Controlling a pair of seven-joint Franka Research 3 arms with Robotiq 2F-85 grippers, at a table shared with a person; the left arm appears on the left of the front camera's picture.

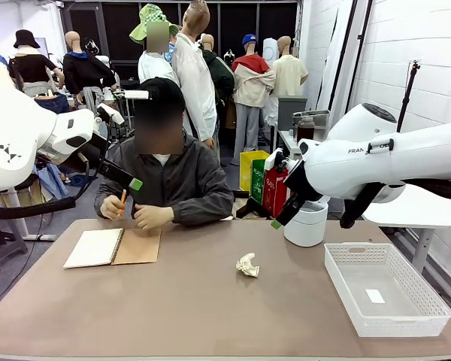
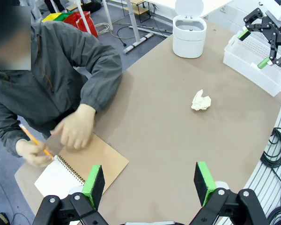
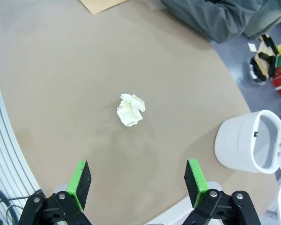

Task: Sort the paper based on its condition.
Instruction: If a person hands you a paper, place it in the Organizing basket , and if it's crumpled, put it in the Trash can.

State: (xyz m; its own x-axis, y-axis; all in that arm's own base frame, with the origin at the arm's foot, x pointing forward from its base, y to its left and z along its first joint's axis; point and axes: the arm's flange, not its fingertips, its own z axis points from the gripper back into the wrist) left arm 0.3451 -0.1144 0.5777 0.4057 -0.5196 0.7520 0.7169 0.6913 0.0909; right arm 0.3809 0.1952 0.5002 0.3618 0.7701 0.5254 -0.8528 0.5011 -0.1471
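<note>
The middle and near edge of the counter (image 1: 173,308) lie bare around the crumpled paper (image 1: 247,265), open from every side. The notebook (image 1: 113,247) and the person's hands (image 1: 152,216) block the far left. The white bin (image 1: 307,226) and the basket (image 1: 342,289) crowd the right.

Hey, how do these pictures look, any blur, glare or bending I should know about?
Front view: even indoor light, no harsh glare, only a faint shadow under the crumpled paper. Left wrist view: the person's hand over the notebook is smeared by motion; the table edge bows from the wide lens. Right wrist view: the crumpled paper is sharp, the table edge curves too.
</note>
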